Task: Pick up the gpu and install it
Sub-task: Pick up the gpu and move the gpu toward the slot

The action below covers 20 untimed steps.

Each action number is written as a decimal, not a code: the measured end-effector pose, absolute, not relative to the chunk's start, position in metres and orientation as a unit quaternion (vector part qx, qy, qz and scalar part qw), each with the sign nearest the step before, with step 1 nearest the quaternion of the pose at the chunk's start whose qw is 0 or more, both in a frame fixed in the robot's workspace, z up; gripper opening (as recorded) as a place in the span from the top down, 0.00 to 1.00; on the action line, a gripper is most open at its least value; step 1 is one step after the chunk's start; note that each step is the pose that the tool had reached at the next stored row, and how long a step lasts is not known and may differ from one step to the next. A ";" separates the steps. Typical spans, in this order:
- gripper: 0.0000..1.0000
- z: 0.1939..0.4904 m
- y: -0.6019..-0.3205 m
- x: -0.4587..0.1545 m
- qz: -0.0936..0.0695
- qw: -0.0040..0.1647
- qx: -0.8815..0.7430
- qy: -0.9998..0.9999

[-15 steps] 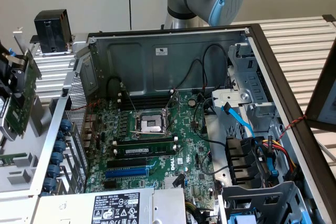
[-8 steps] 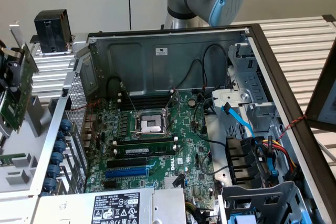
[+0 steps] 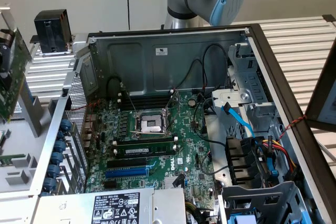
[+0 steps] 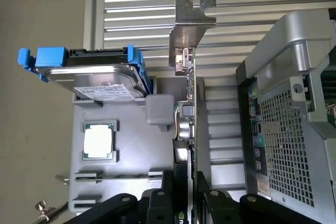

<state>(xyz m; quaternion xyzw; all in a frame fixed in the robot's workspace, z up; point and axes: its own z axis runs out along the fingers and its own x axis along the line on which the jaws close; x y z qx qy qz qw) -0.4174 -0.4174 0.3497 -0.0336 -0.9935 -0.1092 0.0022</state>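
Holding gpu [image 4: 188, 111] in claw [image 4: 190, 195], pinched tight across both card faces. Positioned outside computer case [image 4: 283, 129], just beside perforated rear wall, well apart from motherboard [image 3: 191, 140] inside case. Seen edge-on from wrist, with long axis running straight away from claw and silver bracket at far end. Beyond gpu, farther from case: gray tray [image 4: 131, 150] with processor [image 4: 98, 141].
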 end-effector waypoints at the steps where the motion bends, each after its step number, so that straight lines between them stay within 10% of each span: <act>1: 0.73 0.354 -0.419 -0.416 -0.109 0.003 -0.034 -0.993; 20: 0.73 0.434 -0.454 -0.372 -0.108 0.027 -0.036 -0.993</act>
